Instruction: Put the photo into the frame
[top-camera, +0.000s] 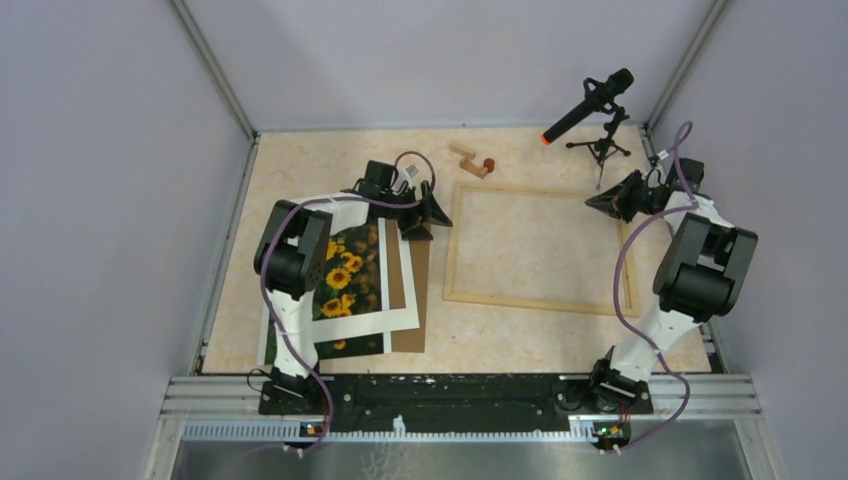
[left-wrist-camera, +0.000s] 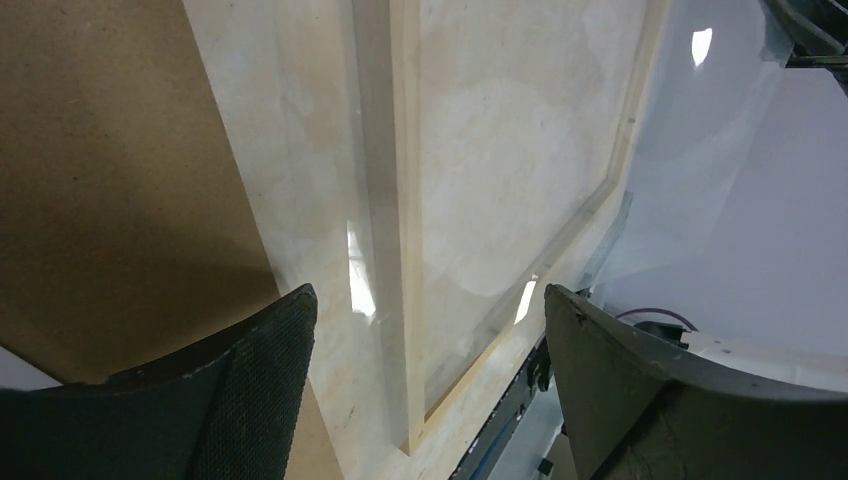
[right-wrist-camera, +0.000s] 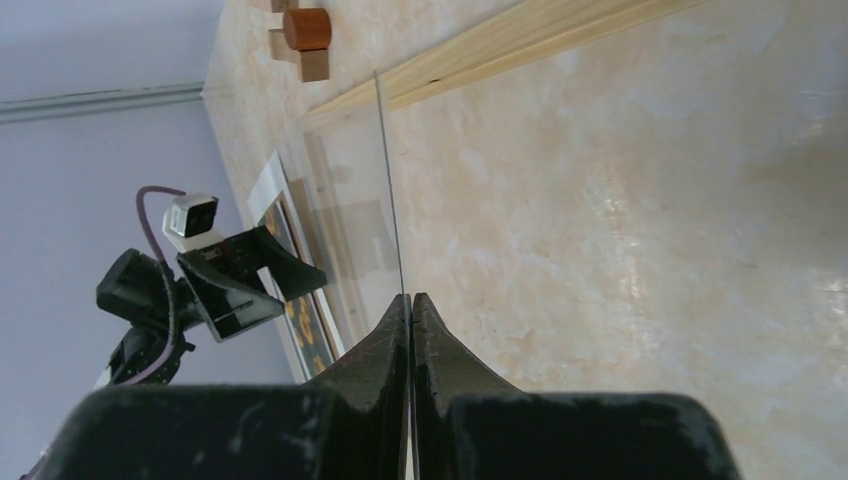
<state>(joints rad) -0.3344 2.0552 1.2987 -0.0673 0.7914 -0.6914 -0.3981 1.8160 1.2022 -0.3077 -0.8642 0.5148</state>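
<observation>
The sunflower photo (top-camera: 345, 275) lies at the left under a white mat (top-camera: 400, 320), mostly behind the left arm, and shows in the right wrist view as a strip (right-wrist-camera: 305, 320). The light-wood frame (top-camera: 530, 303) lies flat right of centre. My left gripper (top-camera: 428, 215) hovers open by the frame's left rail (left-wrist-camera: 405, 200), with nothing between its fingers (left-wrist-camera: 430, 300). At the frame's upper right corner, my right gripper (top-camera: 600, 203) is shut (right-wrist-camera: 410, 297) on the thin edge of a clear pane (right-wrist-camera: 385, 170). That pane spans the frame (left-wrist-camera: 500, 150).
A brown backing board (top-camera: 415, 290) lies between mat and frame, also under the left fingers (left-wrist-camera: 110, 180). Small wooden blocks (top-camera: 472, 162) sit behind the frame (right-wrist-camera: 305, 35). A microphone on a tripod (top-camera: 590, 105) stands at the back right. Grey walls enclose the table.
</observation>
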